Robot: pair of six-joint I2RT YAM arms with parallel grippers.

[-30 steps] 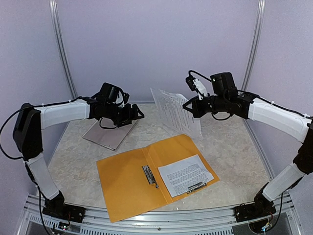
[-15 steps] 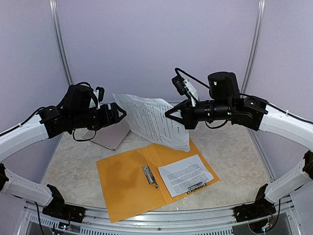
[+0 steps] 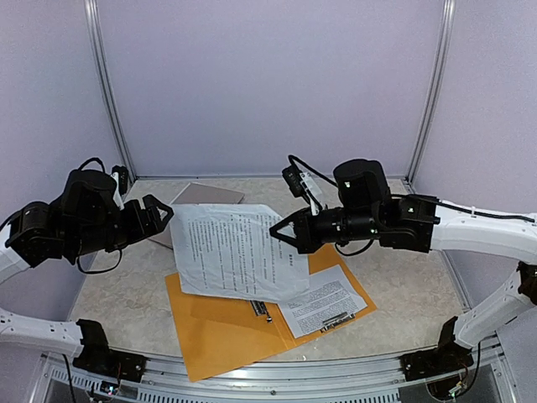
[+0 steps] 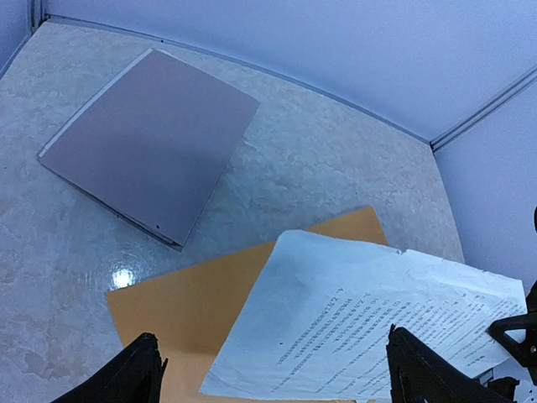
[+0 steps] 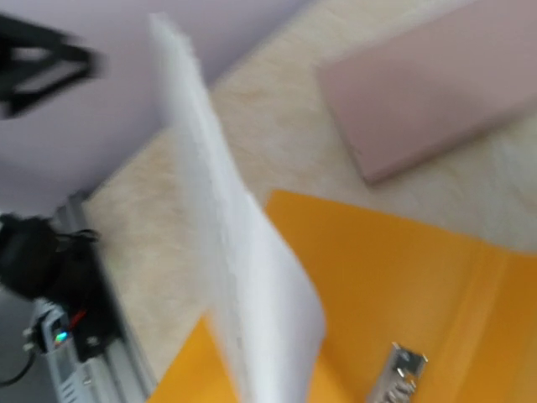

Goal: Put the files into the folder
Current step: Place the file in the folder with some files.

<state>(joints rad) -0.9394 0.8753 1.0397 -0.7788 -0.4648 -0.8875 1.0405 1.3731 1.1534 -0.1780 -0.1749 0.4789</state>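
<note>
Top external view shows me the table [image 3: 403, 277] with one orange folder [image 3: 214, 332] lying open on it and one closed grey folder [image 3: 205, 195] behind. I count two lots of white paper printed with blocks of small black text. The held paper [image 3: 231, 252] hangs nearly flat, slightly curled, above the orange folder's left half and middle; I cannot tell how many sheets it is. A smaller sheet [image 3: 323, 304] lies on the right half. One metal clip [image 3: 260, 309] sits at the fold. My right gripper [image 3: 277, 230] is clenched on the held paper's right edge. My left gripper [image 3: 161, 210] stands released, just beside its left edge.
</note>
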